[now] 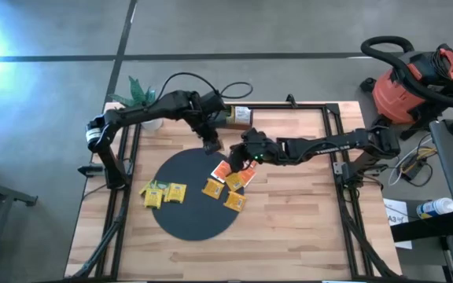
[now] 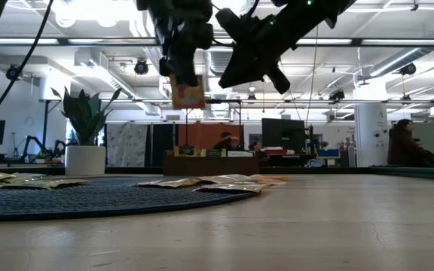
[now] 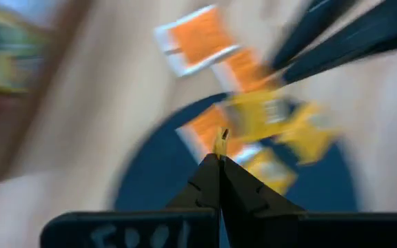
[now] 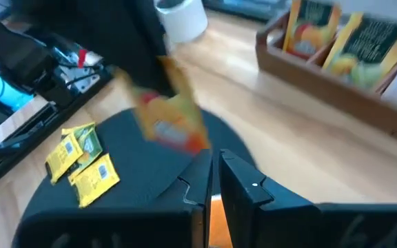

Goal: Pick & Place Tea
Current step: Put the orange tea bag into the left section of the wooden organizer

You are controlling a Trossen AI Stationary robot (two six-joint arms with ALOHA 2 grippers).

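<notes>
A round black mat lies on the light wooden slatted table, and small flat square tea packets are scattered over it. In the high view, taking the mat as a clock face, two yellow packets lie side by side near 9 o'clock, their edges touching, while a cluster of yellow-orange packets sits around 2 to 3 o'clock, with orange-red packets overlapping the mat's rim at about 1 o'clock. The left gripper hangs over the mat's 12 o'clock edge, well above the table; its dark fingers are pressed together on the top edge of a single yellow-and-orange tea packet, which dangles clear of the mat in the low view. The right gripper is just beside it, toward 1 o'clock of the mat, also raised; in its wrist view the two fingers stand almost together with only a thin gap and a strip of orange is seen between them. A brown wooden compartment tray with upright packets stands at the table's far edge, beyond 12 o'clock, next to a white pot holding a green plant. A red shop vacuum stands on the floor off the table.
</notes>
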